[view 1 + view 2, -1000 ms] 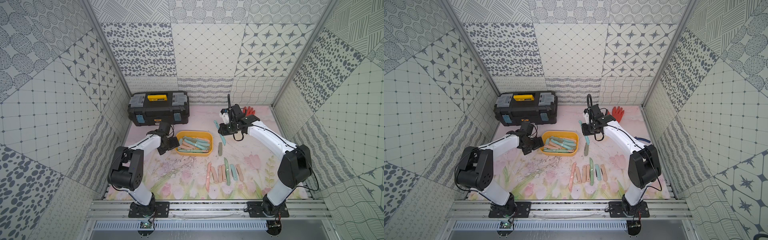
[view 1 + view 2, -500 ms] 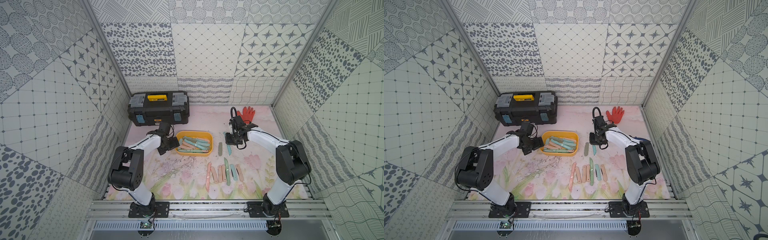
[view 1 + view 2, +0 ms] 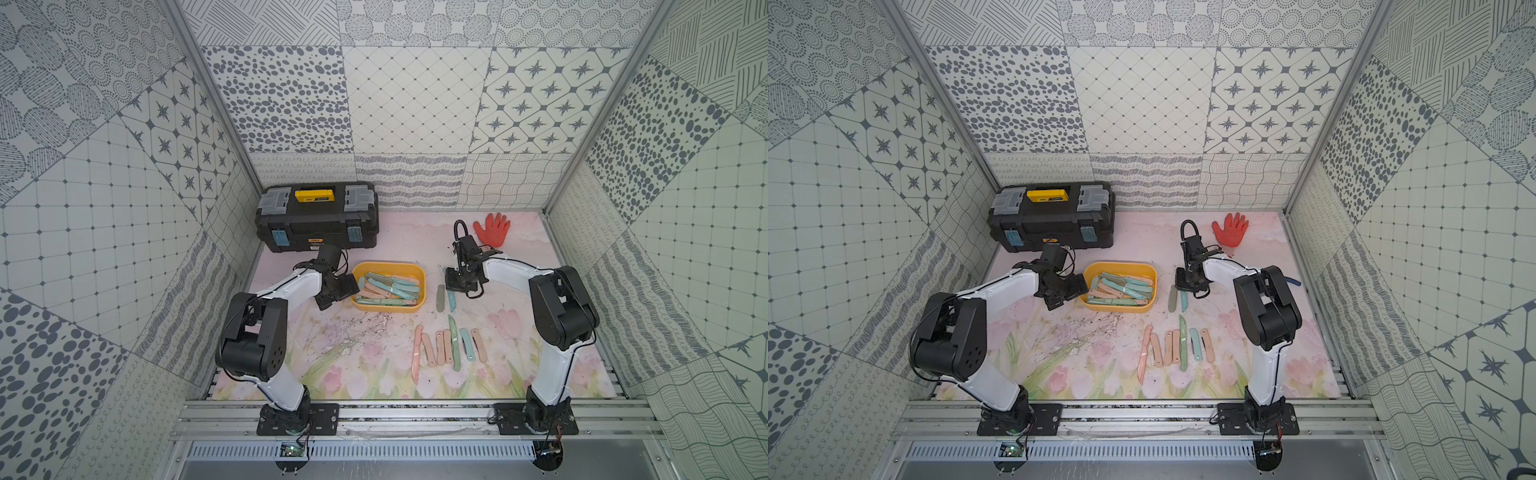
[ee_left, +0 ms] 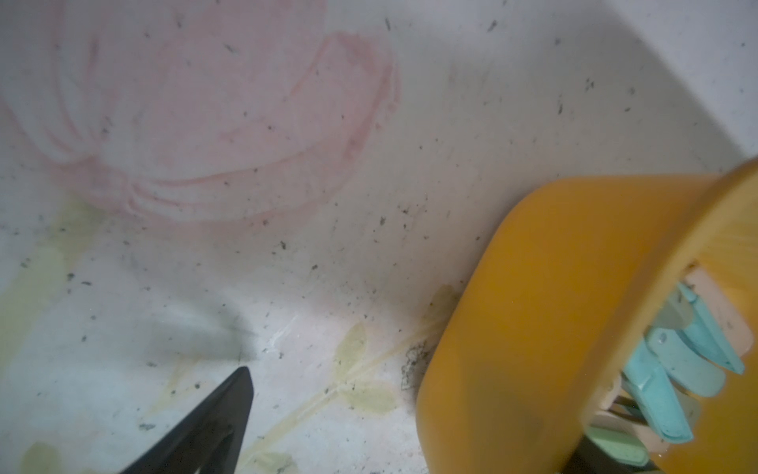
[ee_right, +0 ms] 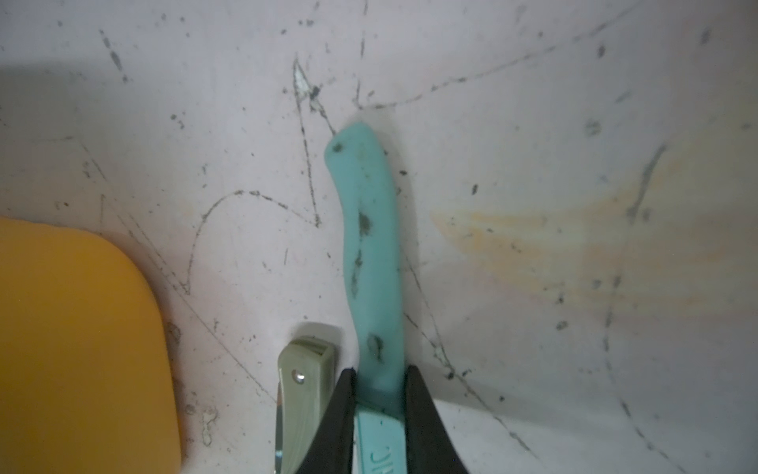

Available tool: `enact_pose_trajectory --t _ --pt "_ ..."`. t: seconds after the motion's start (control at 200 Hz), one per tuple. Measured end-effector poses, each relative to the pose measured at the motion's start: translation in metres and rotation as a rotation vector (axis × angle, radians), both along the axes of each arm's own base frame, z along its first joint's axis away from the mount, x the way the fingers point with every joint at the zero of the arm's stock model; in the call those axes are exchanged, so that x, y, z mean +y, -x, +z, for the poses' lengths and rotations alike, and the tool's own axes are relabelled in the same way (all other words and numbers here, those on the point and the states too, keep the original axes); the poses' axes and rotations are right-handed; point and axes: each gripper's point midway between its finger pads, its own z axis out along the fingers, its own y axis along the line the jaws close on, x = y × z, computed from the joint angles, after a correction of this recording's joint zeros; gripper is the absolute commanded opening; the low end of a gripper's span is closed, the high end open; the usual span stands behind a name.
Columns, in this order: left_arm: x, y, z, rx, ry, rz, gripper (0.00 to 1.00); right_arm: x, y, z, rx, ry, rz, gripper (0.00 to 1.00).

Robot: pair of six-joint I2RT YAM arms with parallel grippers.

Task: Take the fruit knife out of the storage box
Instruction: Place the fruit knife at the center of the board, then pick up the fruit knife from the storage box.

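Patterned tile walls surround a floral mat [image 3: 365, 365], scuffed and speckled. On it the box [image 3: 386, 264] sits mid-table with a pile of knives [image 3: 388, 286] inside, pink, teal and green. Outside it, a row [image 3: 451, 345] of about 7 knives lies nearer the arm bases, and a grey knife [image 5: 305, 369] lies alone just right of the box. Right claw [image 5: 379, 381] is pinching a teal knife [image 5: 371, 246], holding it low beside the grey knife, clear of the box; whether it rests on the mat I cannot tell. Left claw [image 3: 340, 289] stands spread wide at the box's left end; whether it touches the box I cannot tell. My reading: 1 more knife is out and only needs releasing, roughly half the job looks done, and the pile in the box is yet to be fetched
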Motion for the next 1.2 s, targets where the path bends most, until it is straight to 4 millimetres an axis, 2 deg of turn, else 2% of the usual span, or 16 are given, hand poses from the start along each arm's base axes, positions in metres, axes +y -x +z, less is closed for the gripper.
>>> enact_pose_trajectory --t 0.28,0.4,0.52,0.66,0.74,0.86,0.97,1.076,1.201 --pt "0.000 0.000 -0.002 0.006 0.000 0.000 0.91 0.004 0.000 -0.001 0.006 -0.037 -0.025 0.27" --pt "0.000 0.001 -0.003 0.010 0.001 -0.001 0.91 0.006 -0.001 0.000 0.003 -0.049 -0.025 0.36" --pt "0.000 0.001 -0.003 0.010 0.001 -0.001 0.91 0.007 -0.002 0.003 -0.004 -0.055 -0.028 0.41" --pt "0.000 0.001 -0.003 0.010 0.001 -0.001 0.92 0.000 0.007 0.005 0.007 -0.032 -0.039 0.43" --pt "0.000 0.001 -0.003 0.010 0.001 -0.001 0.91 -0.006 0.011 0.012 -0.004 -0.015 -0.048 0.46" --pt "0.000 0.001 -0.003 0.010 0.001 -0.001 0.91 -0.009 0.006 0.048 -0.097 -0.025 -0.050 0.49" --pt "0.000 0.001 -0.003 0.010 0.001 -0.001 0.91 -0.002 -0.002 0.092 -0.239 -0.056 -0.004 0.82" --pt "0.000 0.001 -0.003 0.010 0.001 -0.001 0.92 0.020 -0.005 0.130 -0.367 -0.057 0.108 0.97" --pt "0.000 0.001 -0.003 0.011 0.001 -0.001 0.93 0.061 -0.012 0.164 -0.463 -0.079 0.249 0.98"
